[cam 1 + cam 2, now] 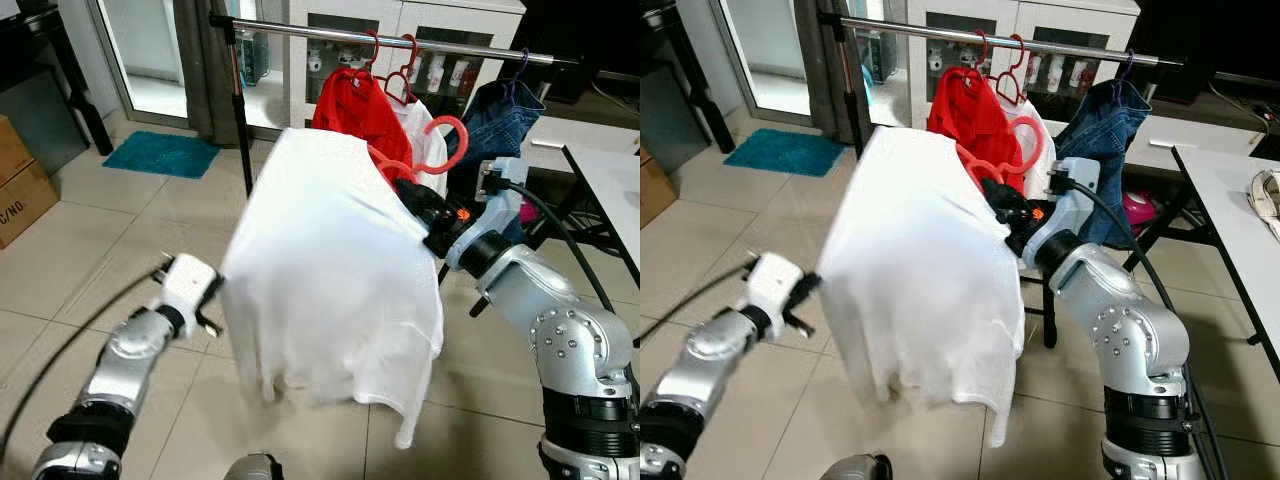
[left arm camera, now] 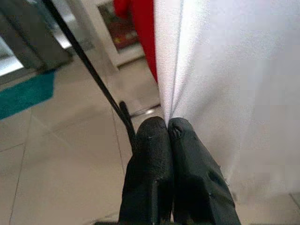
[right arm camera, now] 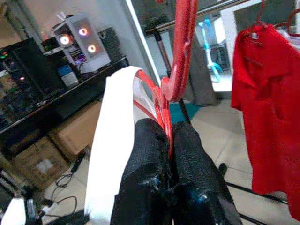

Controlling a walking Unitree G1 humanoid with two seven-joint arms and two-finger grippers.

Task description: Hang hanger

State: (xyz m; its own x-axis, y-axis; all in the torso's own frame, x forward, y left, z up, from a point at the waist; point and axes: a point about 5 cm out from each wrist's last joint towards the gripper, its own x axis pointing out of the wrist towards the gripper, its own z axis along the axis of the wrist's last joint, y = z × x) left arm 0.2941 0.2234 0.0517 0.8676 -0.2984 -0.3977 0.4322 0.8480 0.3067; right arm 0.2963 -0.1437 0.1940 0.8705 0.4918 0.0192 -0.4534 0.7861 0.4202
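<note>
A white shirt (image 1: 330, 270) hangs on a red hanger (image 1: 440, 150) held out in front of me, below the metal rail (image 1: 400, 42). My right gripper (image 1: 415, 205) is shut on the red hanger (image 3: 173, 89) just under its hook, with the fingertips (image 3: 187, 154) pinching the red wire. My left gripper (image 1: 215, 300) is shut on the shirt's left edge; its fingers (image 2: 154, 154) clamp a fold of the white fabric (image 2: 225, 84). The hanger's hook sits lower than the rail and nearer to me.
On the rail hang a red shirt (image 1: 355, 105), a white garment (image 1: 425, 140) and a blue denim piece (image 1: 495, 125). The rack's black post (image 1: 240, 100) stands left. A white table (image 1: 610, 185) is at right, a teal mat (image 1: 160, 153) and cardboard boxes (image 1: 20, 190) at left.
</note>
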